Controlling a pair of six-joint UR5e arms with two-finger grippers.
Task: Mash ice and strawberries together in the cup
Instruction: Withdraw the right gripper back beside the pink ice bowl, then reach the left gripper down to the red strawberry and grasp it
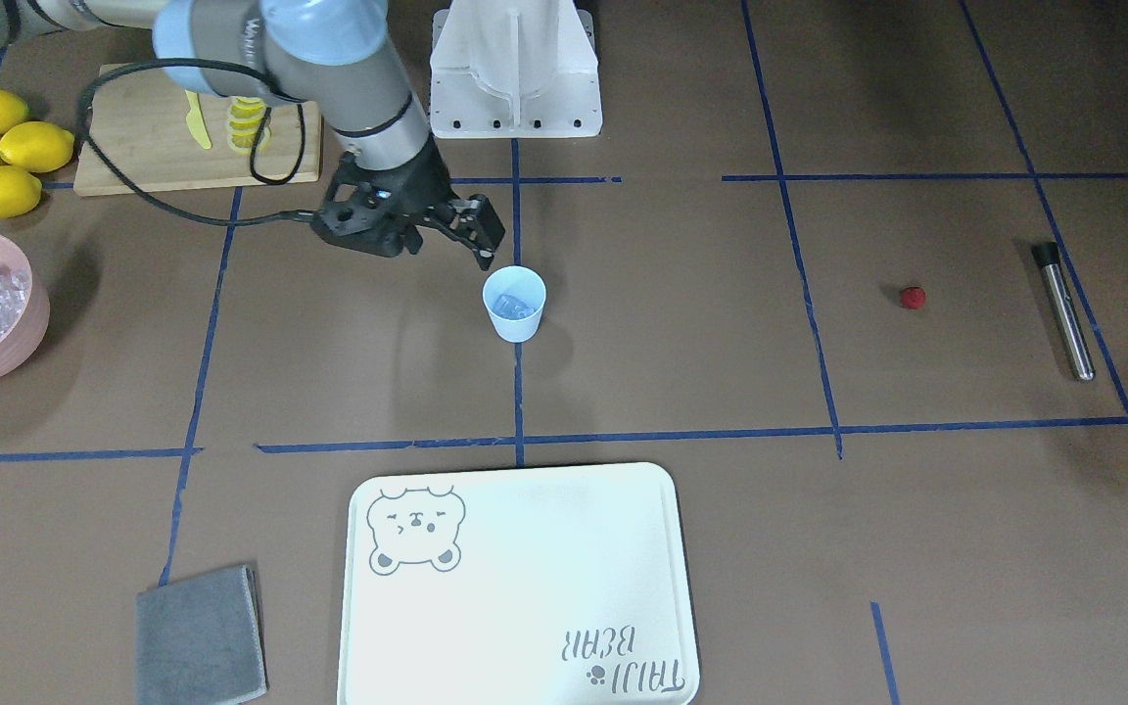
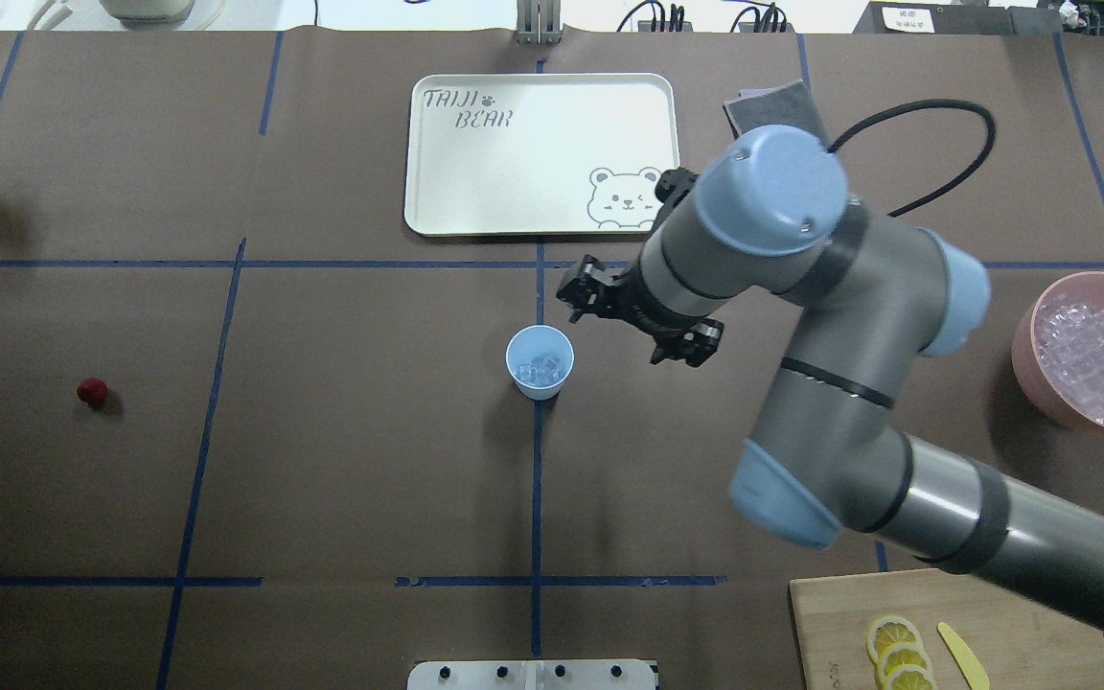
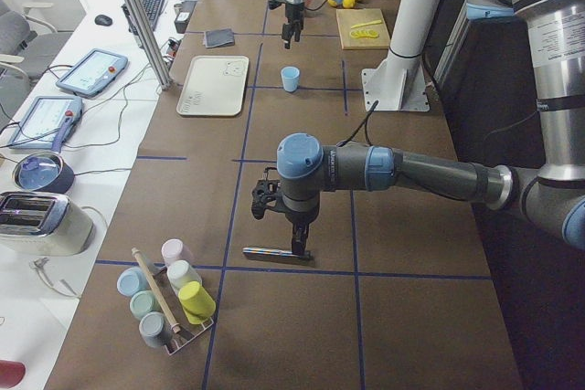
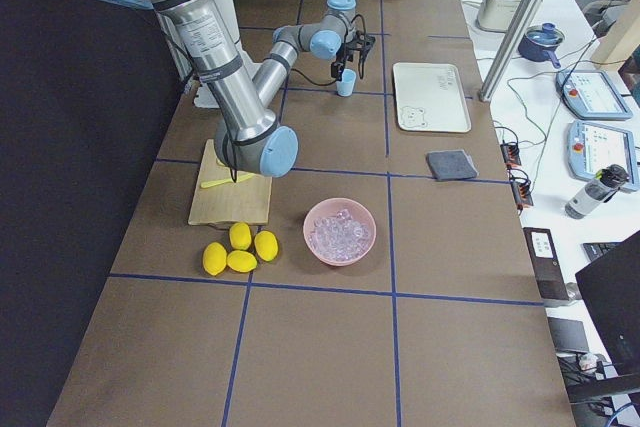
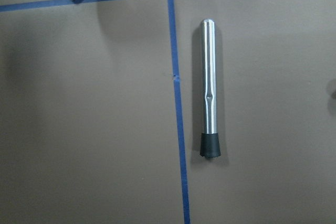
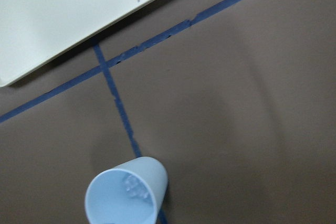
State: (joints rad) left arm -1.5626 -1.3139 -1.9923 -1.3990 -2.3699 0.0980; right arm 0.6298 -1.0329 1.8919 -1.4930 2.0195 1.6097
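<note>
The light-blue cup (image 1: 514, 304) stands upright at the table's middle on a blue tape line, with a few clear ice cubes (image 2: 542, 369) inside. My right gripper (image 2: 631, 321) hangs open and empty just beside and above the cup, on its right. The right wrist view shows the cup (image 6: 126, 195) at its lower left. More ice (image 2: 1098, 359) fills a pink bowl (image 2: 1026, 355). The red strawberry (image 2: 92, 390) lies alone far to the left. My left gripper (image 3: 298, 248) hovers over a steel muddler (image 5: 210, 90); it is open.
A white bear tray (image 2: 542, 153) lies beyond the cup, with a grey cloth (image 1: 200, 636) beside it. A cutting board (image 1: 153, 147) with lemon slices and several lemons (image 1: 1, 152) sit by the pink bowl. A rack of cups (image 3: 169, 303) stands at the left end.
</note>
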